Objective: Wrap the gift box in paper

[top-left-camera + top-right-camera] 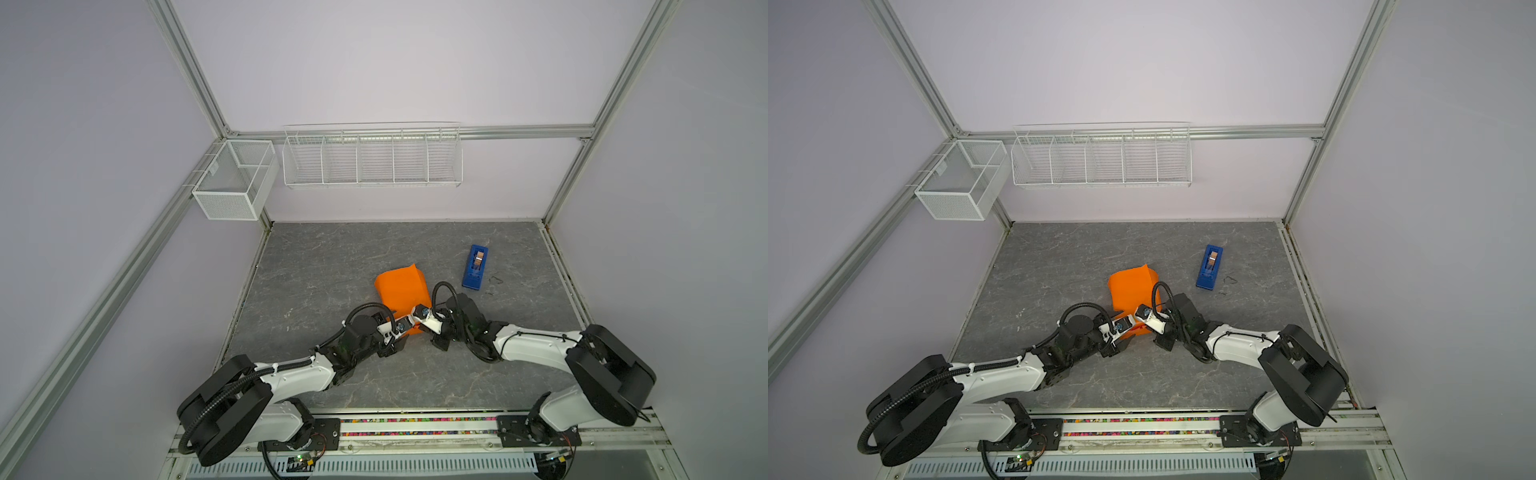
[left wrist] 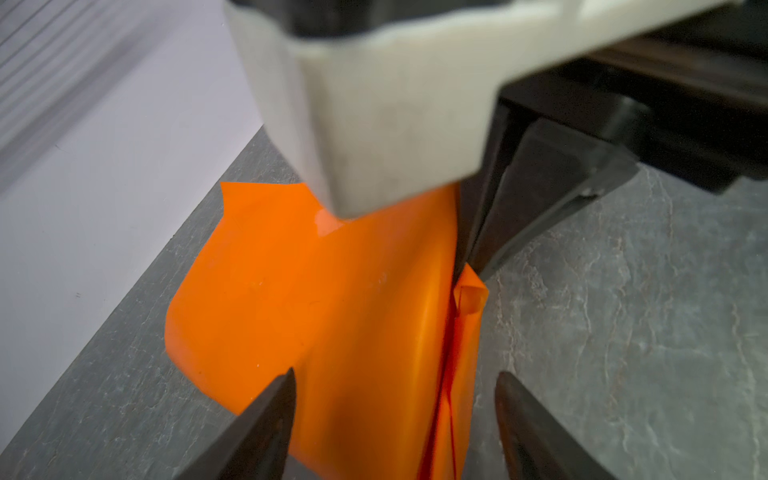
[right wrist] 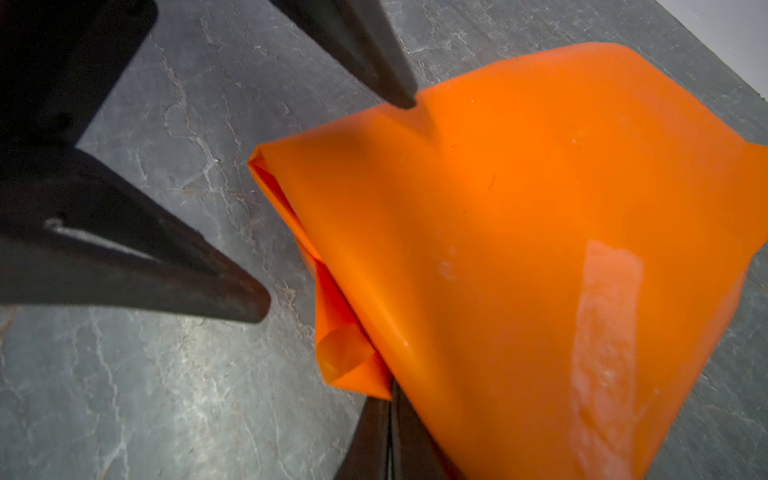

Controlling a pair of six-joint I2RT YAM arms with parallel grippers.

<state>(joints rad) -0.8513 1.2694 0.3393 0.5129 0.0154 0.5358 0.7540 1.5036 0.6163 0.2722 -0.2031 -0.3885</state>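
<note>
Grey stone-patterned table [image 1: 332, 266]. Item 1: the paper [image 1: 402, 289], orange, folded into a bulky bundle near the table's middle, just ahead of both wrists. A strip of clear tape [image 3: 602, 332] lies across one face. The gift box is hidden under the paper, so its exact position cannot be told. Item 2: tape dispenser [image 1: 475, 267], bright blue, narrow, holding a roll in its slot. It stands to the right of the bundle and apart from it. Any lettering on it is too small to read. Item 3: mesh basket [image 1: 232, 178], white, two compartments, hung on the left frame rail. A small tag on its rim is unreadable. Item 4: wire rack [image 1: 372, 158], white, five compartments, on the back wall. Left gripper [image 2: 395, 374]: fingers spread apart, straddling the bundle's near end without clamping it. Right gripper [image 3: 390, 432]: fingers pressed together, pinching a folded edge of the paper.
</note>
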